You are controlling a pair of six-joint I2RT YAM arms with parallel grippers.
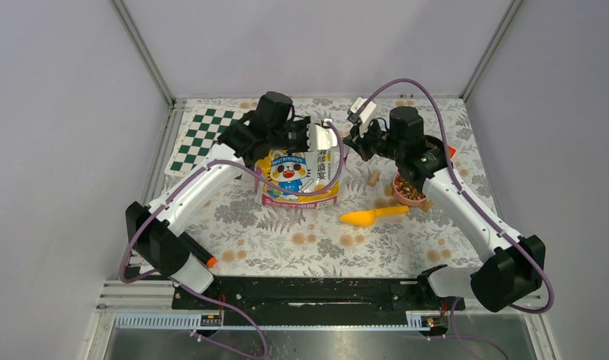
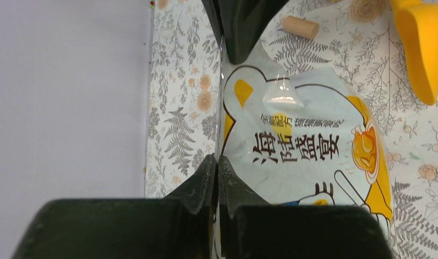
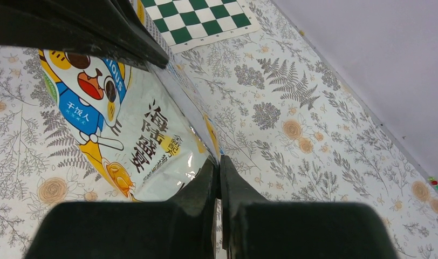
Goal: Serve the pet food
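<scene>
The glossy yellow pet food bag [image 1: 296, 178] with the cartoon white cat stands mid-table. My left gripper [image 1: 310, 138] is shut on the left part of its top edge, and my right gripper [image 1: 352, 141] is shut on the right part. In the left wrist view my jaws [image 2: 217, 163] pinch the bag's rim [image 2: 298, 135]. In the right wrist view my jaws [image 3: 217, 165] pinch the bag's edge [image 3: 146, 135]. Brown kibble [image 1: 411, 192] fills a pink bowl [image 1: 398, 194] under my right arm.
A yellow scoop [image 1: 370, 216] lies in front of the bowl; it also shows in the left wrist view [image 2: 422, 48]. Tan cork pieces [image 1: 373, 178] lie between bag and bowl, one in the left wrist view [image 2: 300, 27]. A green checkerboard mat [image 1: 204, 136] lies at the back left.
</scene>
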